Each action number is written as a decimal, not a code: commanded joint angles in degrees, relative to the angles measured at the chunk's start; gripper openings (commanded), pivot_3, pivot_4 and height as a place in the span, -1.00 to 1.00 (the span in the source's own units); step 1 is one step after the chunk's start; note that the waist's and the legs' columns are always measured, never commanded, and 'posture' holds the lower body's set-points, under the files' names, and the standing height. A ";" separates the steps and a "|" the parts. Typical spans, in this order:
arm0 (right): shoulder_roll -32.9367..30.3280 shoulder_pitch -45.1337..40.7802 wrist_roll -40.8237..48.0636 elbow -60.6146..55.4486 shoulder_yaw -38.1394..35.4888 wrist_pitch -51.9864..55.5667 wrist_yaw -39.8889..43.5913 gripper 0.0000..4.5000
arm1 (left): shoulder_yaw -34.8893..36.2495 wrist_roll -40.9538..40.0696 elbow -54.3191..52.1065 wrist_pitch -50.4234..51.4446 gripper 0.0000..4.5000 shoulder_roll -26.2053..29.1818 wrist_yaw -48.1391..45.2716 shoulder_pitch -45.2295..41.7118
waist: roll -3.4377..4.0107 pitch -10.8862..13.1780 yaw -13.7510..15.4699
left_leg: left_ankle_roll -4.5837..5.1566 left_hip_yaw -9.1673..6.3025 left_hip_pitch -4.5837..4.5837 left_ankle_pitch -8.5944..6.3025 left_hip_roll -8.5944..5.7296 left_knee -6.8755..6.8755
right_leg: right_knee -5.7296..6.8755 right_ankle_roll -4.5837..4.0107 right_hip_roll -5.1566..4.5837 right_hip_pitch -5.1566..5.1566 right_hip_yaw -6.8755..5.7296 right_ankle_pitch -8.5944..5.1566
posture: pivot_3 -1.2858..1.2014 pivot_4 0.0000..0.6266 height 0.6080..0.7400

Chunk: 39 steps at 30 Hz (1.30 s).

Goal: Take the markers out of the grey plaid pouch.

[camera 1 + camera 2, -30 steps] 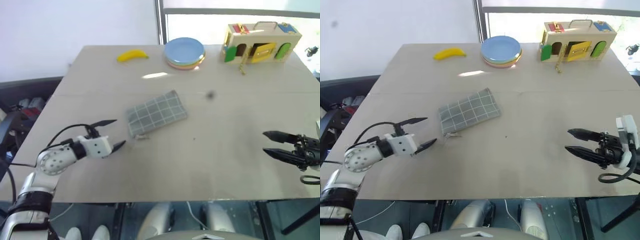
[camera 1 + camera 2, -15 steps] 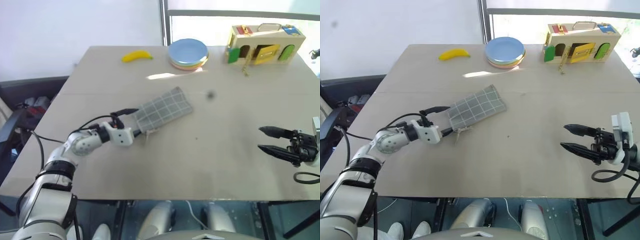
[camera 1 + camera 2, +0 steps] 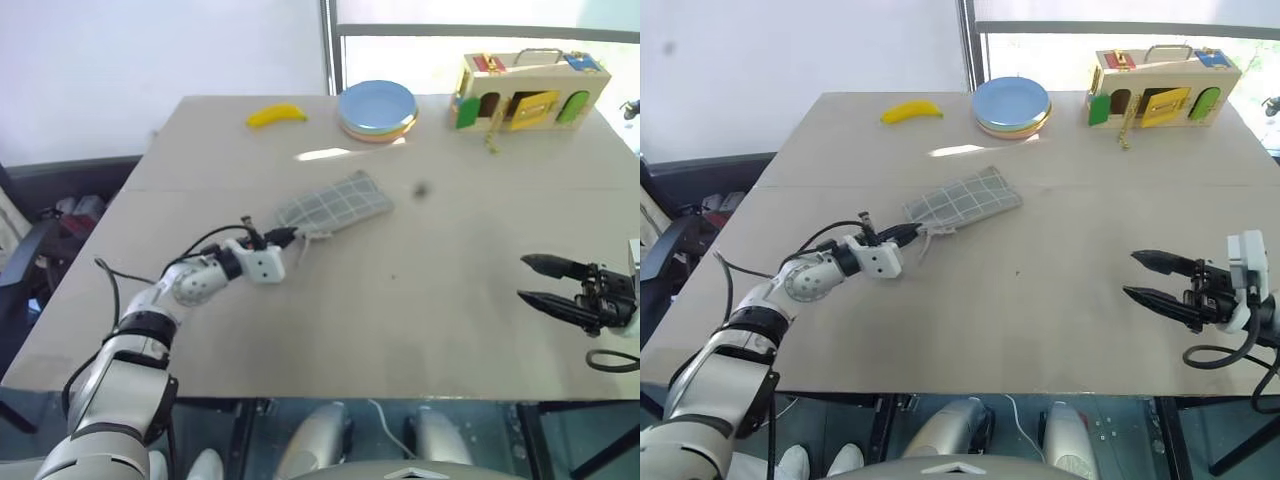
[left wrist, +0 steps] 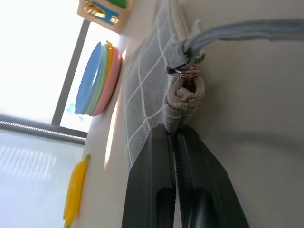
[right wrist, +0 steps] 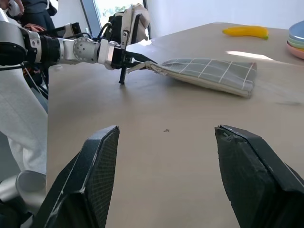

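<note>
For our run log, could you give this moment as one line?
left gripper: shut on pouch tab | right gripper: open, idle | markers: unseen

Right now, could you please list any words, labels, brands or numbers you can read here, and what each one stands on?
None can be read.
Grey plaid pouch: pale grid lines, no lettering.
Wooden latch box: coloured doors, no legible marks.
Plates and banana: unmarked.

Banana [image 3: 277, 115], stacked plates [image 3: 377, 109], toy house, perhaps wooden [image 3: 528, 86], along table [image 3: 430, 310] far edge.
</note>
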 commanded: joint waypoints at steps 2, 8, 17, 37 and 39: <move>2.95 -1.32 -3.17 -3.14 2.11 -2.65 -5.42 0.45 | 1.20 -11.79 -8.84 4.94 -0.98 -4.07 -7.54 6.43 | -0.01 0.00 -0.29 | -0.04 0.03 -0.03 0.02 0.01 -0.01 | -0.02 0.00 0.00 -0.03 0.07 0.00 | 0.03 -0.52 1.00; 14.03 -5.99 -10.49 -14.06 13.96 -2.23 -21.36 0.45 | 3.73 -22.27 -33.71 24.98 -0.98 -10.82 -11.43 13.48 | -0.20 0.11 -0.88 | -0.25 0.03 -0.33 0.14 0.04 -0.01 | 0.04 0.00 0.01 -0.37 0.10 0.00 | 0.03 -0.52 1.00; 28.35 -7.32 -12.52 -20.30 24.63 5.43 -40.03 0.45 | 3.40 -23.66 -57.24 52.76 -0.98 -21.98 -7.73 19.62 | -0.63 0.15 -1.85 | -0.38 0.02 -0.86 0.22 0.03 0.21 | 0.18 -0.01 0.11 -0.90 0.11 0.00 | 0.03 -0.52 1.00; 38.72 -12.94 -22.57 -8.54 28.35 -6.62 -49.66 0.45 | 0.88 -22.03 -60.95 62.21 -0.98 -29.46 -6.31 17.91 | -0.67 0.15 -1.93 | -0.43 0.02 -0.81 0.25 0.03 0.27 | 0.22 -0.01 0.16 -0.90 -0.02 0.01 | 0.03 -0.52 1.00; 39.16 -13.20 -21.44 -8.55 27.48 -7.00 -49.70 0.45 | 0.98 -22.13 -60.95 62.16 -0.98 -29.31 -6.47 17.95 | -0.67 0.15 -1.96 | -0.43 0.02 -0.81 0.25 0.03 0.27 | 0.22 -0.01 0.16 -0.91 -0.02 0.01 | 0.03 -0.52 1.00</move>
